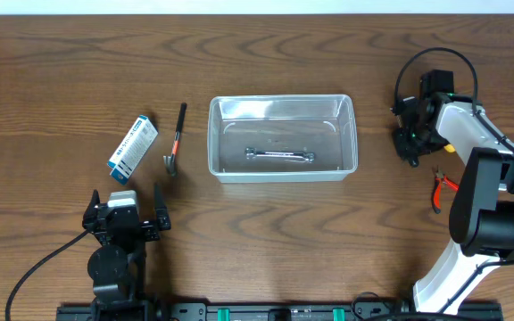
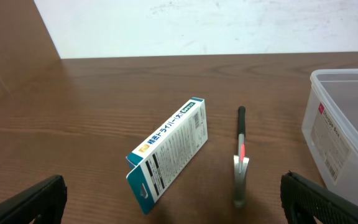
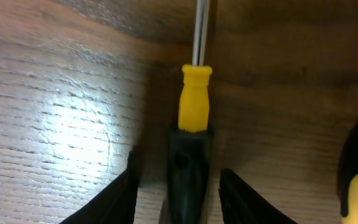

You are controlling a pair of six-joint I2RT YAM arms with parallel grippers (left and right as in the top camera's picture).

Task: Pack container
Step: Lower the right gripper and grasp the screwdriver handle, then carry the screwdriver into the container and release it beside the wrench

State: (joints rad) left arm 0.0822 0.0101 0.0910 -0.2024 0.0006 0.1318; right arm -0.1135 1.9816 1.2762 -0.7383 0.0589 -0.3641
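A: Task item first. Look and position?
B: Clear rectangular plastic container point(image 1: 214, 143) with rounded corners and a rim. It sits upright mid-worktop point(image 1: 284, 241), long side running left to right. A silver metal wrench point(image 1: 278, 155) lies flat on its floor.
A: Left of it?
B: A small hammer with a black handle and red band point(image 1: 176, 141) lies near the left wall, not touching. Beyond that is a white-and-blue cardboard box point(image 1: 133, 148), flat and askew.
A: Left pincer?
B: The left pincer point(image 1: 125, 209) is near the front edge, fingers spread wide, holding nothing. Box and hammer lie ahead of it.
A: Right side?
B: The right pincer point(image 1: 410, 141) is low at the worktop, to the right of the container and clear of it. Its fingers are parted and straddle a black-and-yellow-handled screwdriver point(image 3: 194, 118), with a gap on each side. Red-handled pliers point(image 1: 441, 185) lie nearer the front, beside the arm.
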